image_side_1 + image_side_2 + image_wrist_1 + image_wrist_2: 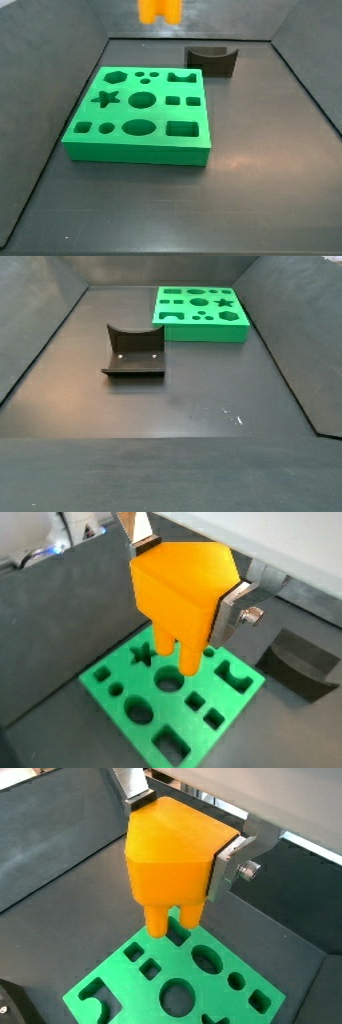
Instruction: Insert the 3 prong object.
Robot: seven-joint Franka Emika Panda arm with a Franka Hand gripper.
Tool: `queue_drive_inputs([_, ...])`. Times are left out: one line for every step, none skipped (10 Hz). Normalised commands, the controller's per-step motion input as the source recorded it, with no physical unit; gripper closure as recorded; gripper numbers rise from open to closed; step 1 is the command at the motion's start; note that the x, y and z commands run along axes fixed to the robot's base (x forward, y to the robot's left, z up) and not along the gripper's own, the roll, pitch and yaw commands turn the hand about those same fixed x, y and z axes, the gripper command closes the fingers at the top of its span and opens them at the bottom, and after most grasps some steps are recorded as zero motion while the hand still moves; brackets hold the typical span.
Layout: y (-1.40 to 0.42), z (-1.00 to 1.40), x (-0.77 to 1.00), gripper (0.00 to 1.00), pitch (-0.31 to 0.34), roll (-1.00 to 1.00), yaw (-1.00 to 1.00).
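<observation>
The 3 prong object [181, 592] is a bright orange block, and my gripper [185, 574] is shut on it, one silver finger [235, 604] on each side. Both wrist views show it [174, 853] with its prongs pointing down, held high above the green board [107, 672] with its shaped holes. The board also shows in the wrist view [120, 983]. In a side view only the orange block's lower end [160, 10] shows at the top edge, far above the board [160, 113]. The other side view shows the board [201, 334] but neither gripper nor block.
A dark grey block with a curved notch [211, 62] stands on the dark floor beside the board; it also shows in a side view [134, 353] and a wrist view [301, 662]. Dark sloping walls enclose the floor.
</observation>
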Motion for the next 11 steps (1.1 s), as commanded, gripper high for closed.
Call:
queue_drive_inputs([0.66,-0.61,-0.22,1.00,0.000,0.00,-0.36])
queue_drive_inputs([0.89,-0.76,-0.18,1.00,-0.029,0.00,-0.10])
queue_drive_inputs([1.00,-0.85,-0.23,1.00,-0.036,0.00,0.00])
queue_drive_inputs([1.00,-0.96,-0.18,1.00,-0.089,0.00,0.00])
queue_drive_inputs([1.00,-0.97,-0.18,1.00,-0.089,0.00,0.00])
queue_drive_inputs([0.53,-0.75,-0.10,1.00,-0.084,-0.04,-0.43])
queue_drive_inputs([0.61,-0.67,-0.09,1.00,-0.096,0.00,-0.38])
queue_drive_inputs([0.35,-0.51,-0.05,1.00,-0.067,0.05,-0.22])
queue_drive_inputs([0.07,-0.44,-0.09,1.00,-0.139,0.00,-0.05])
queue_drive_inputs([0.01,-0.47,-0.09,1.00,-0.177,-0.03,0.02])
queue_drive_inputs([0.00,-0.40,0.00,1.00,-0.131,-0.09,0.00])
